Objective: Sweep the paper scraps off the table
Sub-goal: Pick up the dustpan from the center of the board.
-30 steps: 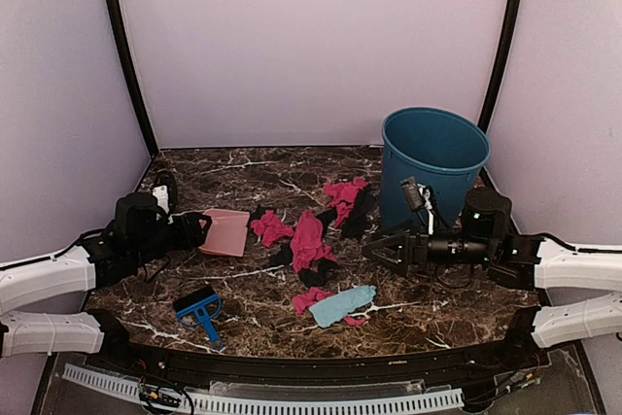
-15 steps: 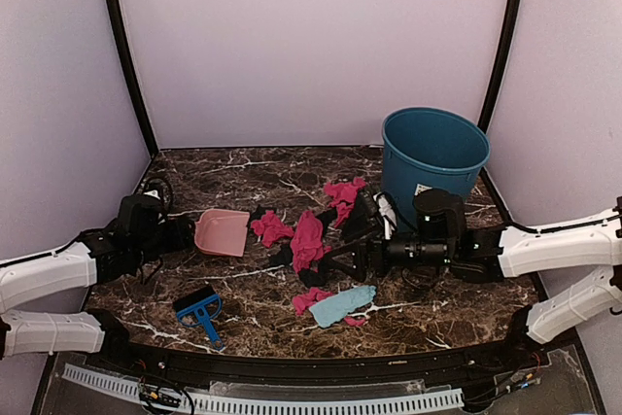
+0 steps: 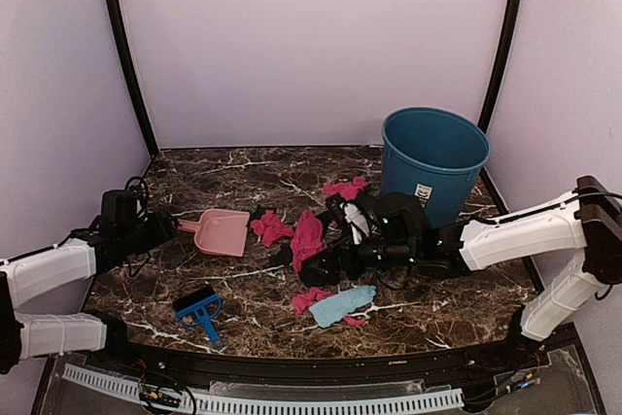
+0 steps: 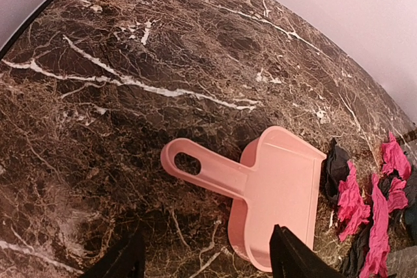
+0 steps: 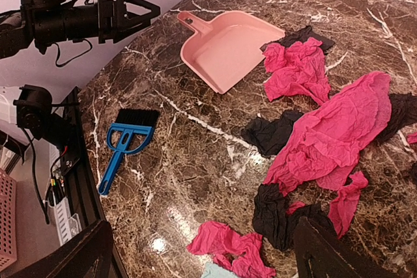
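Crumpled pink and black paper scraps (image 3: 307, 237) lie in a loose pile mid-table, with a light blue one (image 3: 342, 304) nearer the front. My right gripper (image 3: 326, 261) hovers open just above the pile's front part. In its wrist view the right gripper (image 5: 202, 258) has pink and black scraps (image 5: 332, 135) under and ahead of its spread fingers. My left gripper (image 3: 167, 228) stands open a short way left of the pink dustpan (image 3: 222, 232). Seen from the left wrist, the left gripper (image 4: 205, 258) holds nothing, and the dustpan (image 4: 280, 187) lies flat ahead, handle pointing left.
A small blue hand brush (image 3: 199, 310) lies near the front left of the marble table (image 3: 243, 177). A tall blue bin (image 3: 434, 157) stands at the back right, behind the right arm. Pale walls close the table in on three sides.
The right arm has reached left from beside the bin to over the scrap pile. The left gripper has drawn back left, off the dustpan, so the handle shows.
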